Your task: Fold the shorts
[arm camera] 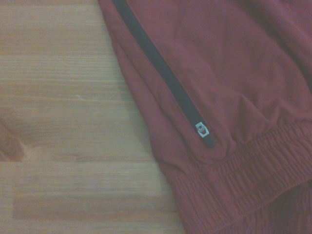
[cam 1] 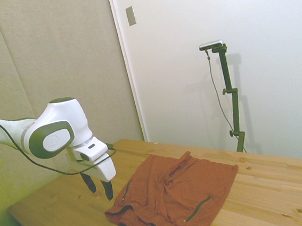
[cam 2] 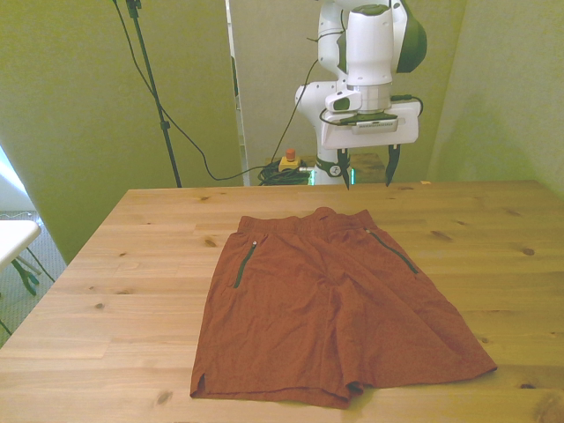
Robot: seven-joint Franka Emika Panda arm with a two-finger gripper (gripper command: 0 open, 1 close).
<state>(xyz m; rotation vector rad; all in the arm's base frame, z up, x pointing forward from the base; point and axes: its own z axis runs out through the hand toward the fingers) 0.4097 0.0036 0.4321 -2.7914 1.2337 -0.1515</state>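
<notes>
The gripper (cam 2: pixel 367 174) hangs above the table's (cam 2: pixel 132 264) far edge, jaws apart, holding and touching nothing. The shorts (cam 2: pixel 335 308) lie spread flat mid-table, waistband toward the robot, hems at the near edge. Only the wrist view shows a zip (arm camera: pixel 163 73) up close, its small pull beside the gathered waistband (arm camera: pixel 243 170).

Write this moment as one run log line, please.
shorts: flat, unfolded | gripper: open, above waistband corner, apart | table

Rust-orange shorts (cam 2: pixel 339 308) (dark green zips (cam 2: pixel 244 264)); pale wood-grain table (cam 2: pixel 115 300); white gripper (cam 2: pixel 367 176).
</notes>
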